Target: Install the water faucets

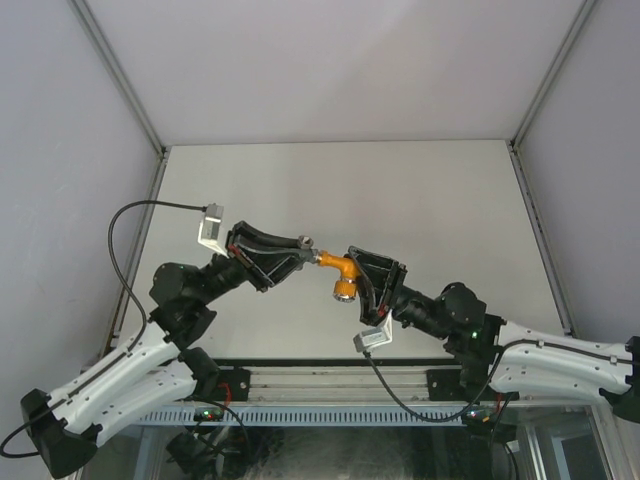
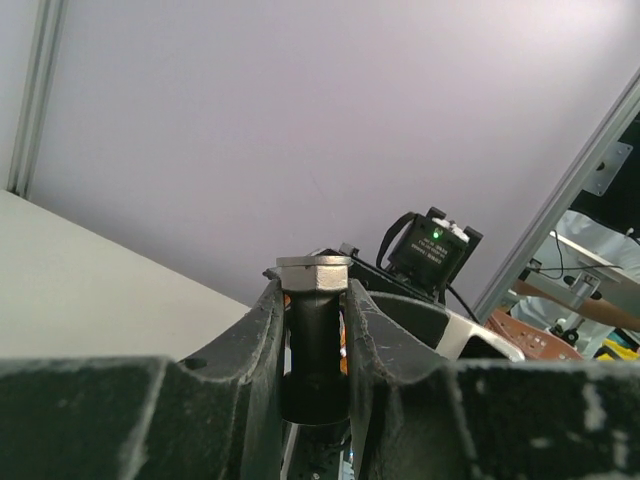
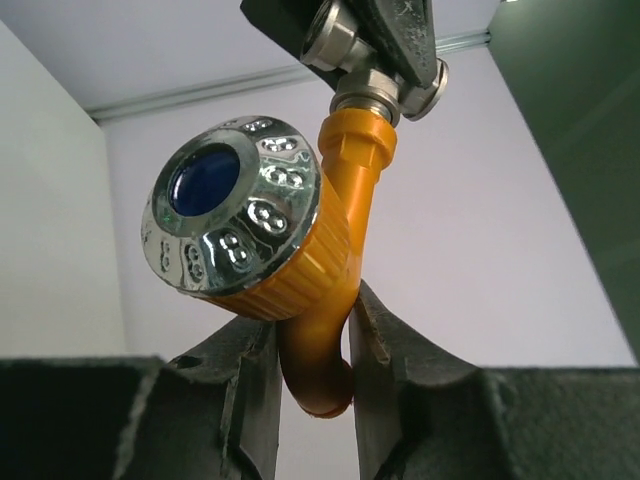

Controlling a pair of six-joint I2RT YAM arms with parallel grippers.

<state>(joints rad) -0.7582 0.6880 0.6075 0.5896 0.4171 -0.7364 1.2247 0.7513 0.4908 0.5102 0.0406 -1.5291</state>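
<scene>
We see a pale grey table (image 1: 400,200) boxed in by plain white walls (image 1: 330,60) at the back and both sides. Aluminium posts (image 1: 120,75) rise at its far corners, and a slotted rail (image 1: 330,412) lines the near edge. The light is soft and even. Beyond one post we glimpse clutter (image 2: 590,330), too blurred to name.

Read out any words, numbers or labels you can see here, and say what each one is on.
No text reads clearly.
Black module with a green light: small white print, too blurred to read.
Chrome cap of the orange faucet: embossed marks, not legible as characters.
</scene>
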